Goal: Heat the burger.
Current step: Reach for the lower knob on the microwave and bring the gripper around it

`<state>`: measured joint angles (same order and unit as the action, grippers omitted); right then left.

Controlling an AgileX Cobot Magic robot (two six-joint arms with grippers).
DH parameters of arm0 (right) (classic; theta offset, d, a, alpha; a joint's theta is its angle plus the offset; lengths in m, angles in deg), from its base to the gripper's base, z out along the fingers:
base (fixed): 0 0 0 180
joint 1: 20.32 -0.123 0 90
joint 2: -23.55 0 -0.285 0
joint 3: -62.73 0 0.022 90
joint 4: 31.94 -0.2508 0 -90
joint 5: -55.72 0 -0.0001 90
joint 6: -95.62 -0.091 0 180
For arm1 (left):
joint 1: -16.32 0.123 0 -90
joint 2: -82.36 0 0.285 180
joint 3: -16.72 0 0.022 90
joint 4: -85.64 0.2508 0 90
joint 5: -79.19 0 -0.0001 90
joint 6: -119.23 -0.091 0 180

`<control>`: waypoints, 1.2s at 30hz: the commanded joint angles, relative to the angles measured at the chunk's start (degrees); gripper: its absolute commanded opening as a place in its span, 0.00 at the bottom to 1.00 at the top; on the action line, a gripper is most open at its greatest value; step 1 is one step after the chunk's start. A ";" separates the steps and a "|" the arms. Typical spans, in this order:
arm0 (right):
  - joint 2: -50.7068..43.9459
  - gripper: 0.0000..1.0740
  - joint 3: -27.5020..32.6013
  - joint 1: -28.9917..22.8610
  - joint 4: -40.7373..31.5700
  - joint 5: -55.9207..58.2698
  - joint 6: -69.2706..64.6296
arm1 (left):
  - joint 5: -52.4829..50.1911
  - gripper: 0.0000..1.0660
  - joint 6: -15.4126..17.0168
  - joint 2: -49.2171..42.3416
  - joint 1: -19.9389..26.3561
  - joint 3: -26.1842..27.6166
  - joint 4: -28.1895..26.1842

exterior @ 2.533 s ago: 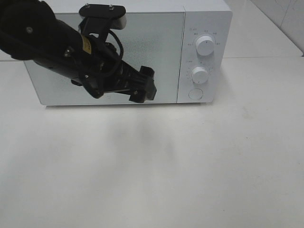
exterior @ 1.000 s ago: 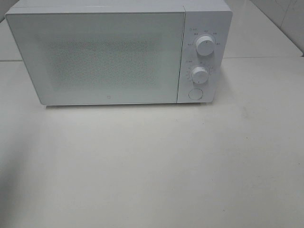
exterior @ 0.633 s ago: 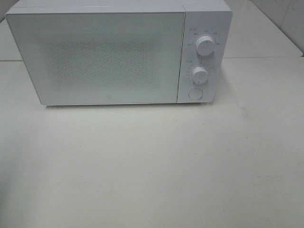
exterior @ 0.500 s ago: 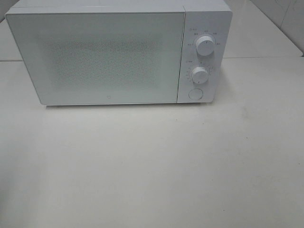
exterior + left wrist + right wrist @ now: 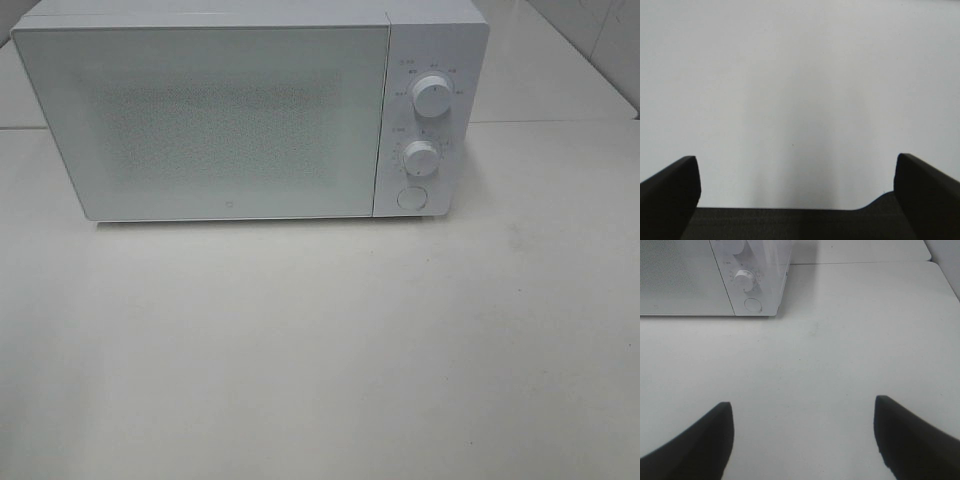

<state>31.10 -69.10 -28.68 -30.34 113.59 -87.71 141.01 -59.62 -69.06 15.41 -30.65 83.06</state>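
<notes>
Burger shows in no view, possibly behind the shut microwave door [image 5: 210,120]; left gripper [image 5: 795,165] and right gripper [image 5: 803,405] both gape wide, holding nothing; risk: a finger slips off the small round lower knob [image 5: 421,158], or heating starts with contents unconfirmed.

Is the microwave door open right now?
No, the microwave door sits shut, flush with the control panel.
</notes>
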 commanded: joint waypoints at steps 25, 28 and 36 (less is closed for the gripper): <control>-1.55 0.70 0.29 0.40 0.17 -0.80 0.86 | -0.63 0.92 -0.11 -22.46 5.50 -0.23 -2.12; -1.55 0.70 0.29 0.40 0.17 -0.80 0.86 | -0.63 0.92 -0.11 -22.46 5.50 -0.23 -2.12; -1.55 0.70 0.29 0.40 0.17 -0.80 0.86 | -0.63 0.92 -0.11 -22.46 5.50 -0.23 -2.12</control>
<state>31.10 -69.10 -28.68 -30.34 113.59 -87.71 140.90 -59.68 -90.14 20.73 -30.65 81.45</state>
